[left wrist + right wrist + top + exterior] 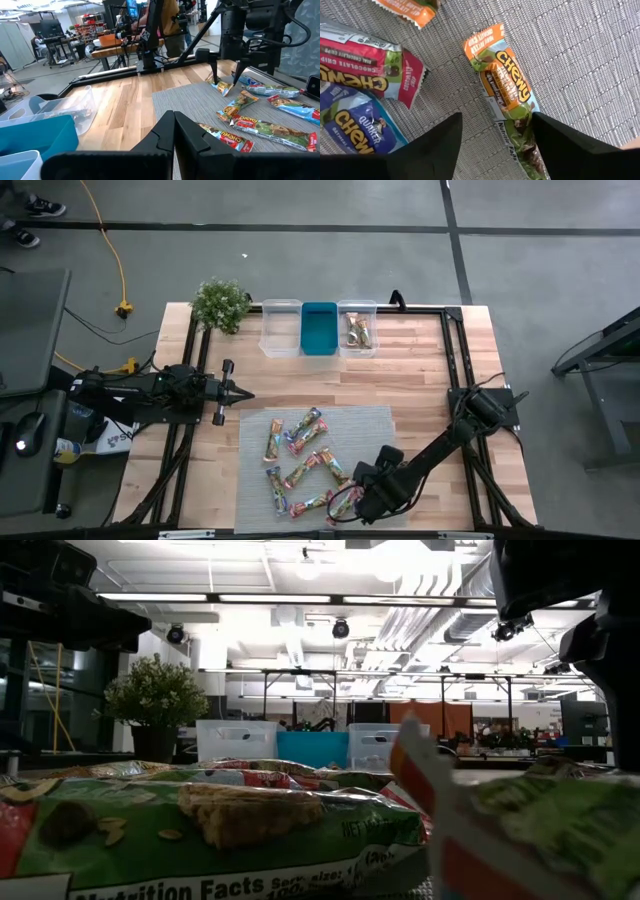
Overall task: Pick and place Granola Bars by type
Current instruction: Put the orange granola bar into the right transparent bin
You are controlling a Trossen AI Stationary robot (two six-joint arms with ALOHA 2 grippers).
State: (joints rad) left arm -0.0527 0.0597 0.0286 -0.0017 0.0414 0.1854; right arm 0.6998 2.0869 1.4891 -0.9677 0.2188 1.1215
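Several granola bars (pixel 300 450) in shiny wrappers lie scattered flat on a grey mat (pixel 370 430). My right gripper (pixel 495 140) points down over the mat's near part and is open. Its fingers stand on either side of an orange-and-green bar (pixel 505 85) that lies flat on the mat. A red bar (pixel 365 70) and a blue bar (pixel 350 125) lie beside it. I cannot tell whether a finger touches the orange bar. My left gripper (pixel 245 395) waits shut and level at the table's left, clear of the bars.
Three bins stand in a row at the far edge: a clear one (pixel 281 327), a teal one (pixel 319 328) and a clear one (pixel 357 328) with a few bars in it. A potted plant (pixel 220 303) stands at the far left. Bare wood lies between mat and bins.
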